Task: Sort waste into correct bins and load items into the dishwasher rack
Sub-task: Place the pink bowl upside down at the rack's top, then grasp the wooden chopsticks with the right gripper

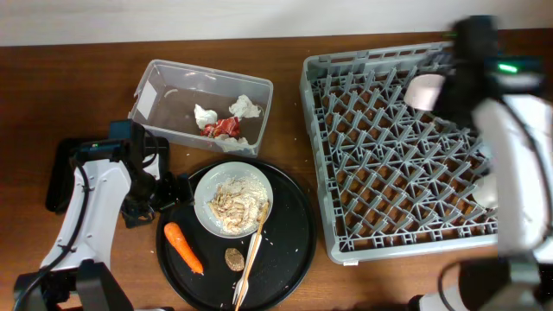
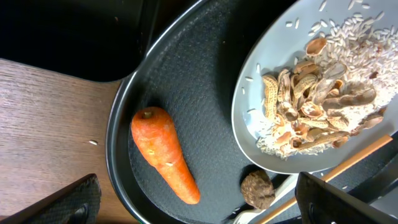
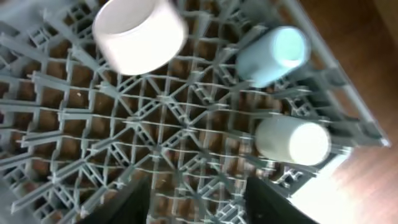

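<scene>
My left gripper is open and empty over the left rim of the round black tray. An orange carrot and a small brown lump lie on that tray. So does a grey-white plate holding a beige food heap. A chopstick and a white fork lean by the plate. My right gripper is open and empty above the grey rack. In the rack lie a pink bowl, a light blue cup and a cream cup.
A clear tub at the back left holds white tissues and a red wrapper. A flat black shape lies just outside the round tray's rim; I cannot tell what it is. The rack fills the right half of the table.
</scene>
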Motion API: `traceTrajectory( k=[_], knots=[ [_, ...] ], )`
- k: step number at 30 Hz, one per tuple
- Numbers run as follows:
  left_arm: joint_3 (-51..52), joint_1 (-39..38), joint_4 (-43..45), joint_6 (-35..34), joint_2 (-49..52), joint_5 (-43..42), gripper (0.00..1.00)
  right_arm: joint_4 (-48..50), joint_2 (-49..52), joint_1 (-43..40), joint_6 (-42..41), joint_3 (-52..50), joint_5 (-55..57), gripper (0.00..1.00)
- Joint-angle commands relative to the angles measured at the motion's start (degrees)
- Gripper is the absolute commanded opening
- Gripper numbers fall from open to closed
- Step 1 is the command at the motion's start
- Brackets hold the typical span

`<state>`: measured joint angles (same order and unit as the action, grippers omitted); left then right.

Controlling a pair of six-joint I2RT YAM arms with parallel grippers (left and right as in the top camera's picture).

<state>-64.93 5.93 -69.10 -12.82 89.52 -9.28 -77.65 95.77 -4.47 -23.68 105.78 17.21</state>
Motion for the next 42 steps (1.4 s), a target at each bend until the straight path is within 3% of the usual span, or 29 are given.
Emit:
traceTrajectory(
  k=[1,6,9,12,14,18,20,23,28,35,42],
  knots=[
    [0.07,0.24,0.04,0.94,-0.2,-0.57,0.99,-5.86,-5.42,-8.68,13.29,0.42,-26.08,0.56],
    [0.07,0.04,-1.03,0.96,-0.2,-0.55,0.99,-18.97,-8.41,-10.84,18.78,-0.72,-33.14,0.56],
    [0.07,-0.04,-1.2,0.94,-0.2,-0.37,0.99,-19.15,-13.7,-6.1,18.86,-7.15,-39.04,0.57],
    [0.07,-0.04,-1.14,0.94,-0.2,-0.39,0.99,-17.0,-17.9,5.62,15.1,-17.49,-41.24,0.57],
    [0.07,-0.04,-1.18,0.94,-0.2,-0.39,0.99,-11.82,-18.56,16.09,8.11,-24.98,-41.29,0.58],
    [0.07,-0.04,-1.05,0.94,-0.2,-0.39,0.99,7.48,-18.36,40.68,-11.93,-35.78,-41.18,0.61],
    [0.07,-0.04,-1.01,0.94,-0.2,-0.37,1.0,16.04,-16.52,49.0,-19.5,-38.64,-40.98,0.64],
    [0.07,-0.04,-1.01,0.94,-0.17,-0.37,0.99,21.46,-9.27,56.04,-23.65,-38.73,-40.28,0.63],
    [0.07,-0.04,-1.05,0.94,-0.2,-0.39,0.99,25.57,2.71,60.06,-29.4,-38.73,-36.24,0.62],
    [0.07,-0.04,-1.03,0.94,-0.2,-0.37,0.99,33.05,8.74,61.13,-34.38,-38.73,-28.55,0.42],
    [0.07,-0.04,-1.07,0.94,-0.2,-0.39,0.99,37.86,11.08,63.36,-35.36,-38.77,-26.16,0.41]
  ],
)
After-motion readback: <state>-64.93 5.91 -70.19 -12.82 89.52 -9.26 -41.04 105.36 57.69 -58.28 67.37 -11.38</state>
